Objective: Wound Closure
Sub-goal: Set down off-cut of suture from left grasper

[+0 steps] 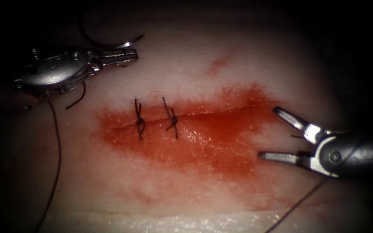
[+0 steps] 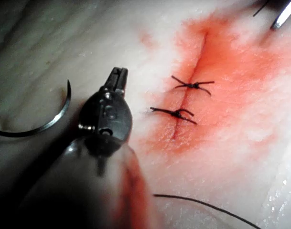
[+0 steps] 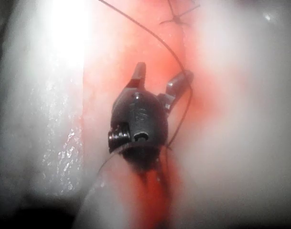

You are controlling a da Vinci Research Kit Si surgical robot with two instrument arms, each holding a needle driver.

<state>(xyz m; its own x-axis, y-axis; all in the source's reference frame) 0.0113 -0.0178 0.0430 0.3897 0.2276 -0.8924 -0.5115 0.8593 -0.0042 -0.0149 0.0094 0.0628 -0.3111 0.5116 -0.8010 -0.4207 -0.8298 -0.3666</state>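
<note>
The tissue [image 1: 203, 51] has a cut [image 1: 225, 113] running across, ringed by red fluid. Two knotted stitches [image 1: 139, 122] [image 1: 172, 122] cross its left part. The curved needle [image 1: 109, 44] lies free on the tissue, outside it, up and left of the cut and just beyond my left tool [image 1: 121, 56]. That tool's jaws are shut with nothing between them. In the left wrist view the needle [image 2: 49, 121] rests beside the left tool [image 2: 118, 80]. At the cut's right end my right tool [image 1: 268, 133] [image 3: 162, 76] stands wide open, holding nothing.
Dark thread [image 1: 57, 146] trails down the left side from under the left tool, and a short curl [image 1: 77, 101] lies near it. Another strand [image 1: 301, 205] runs off at the lower right. In the right wrist view, thread [image 3: 169, 47] passes beside the open jaws.
</note>
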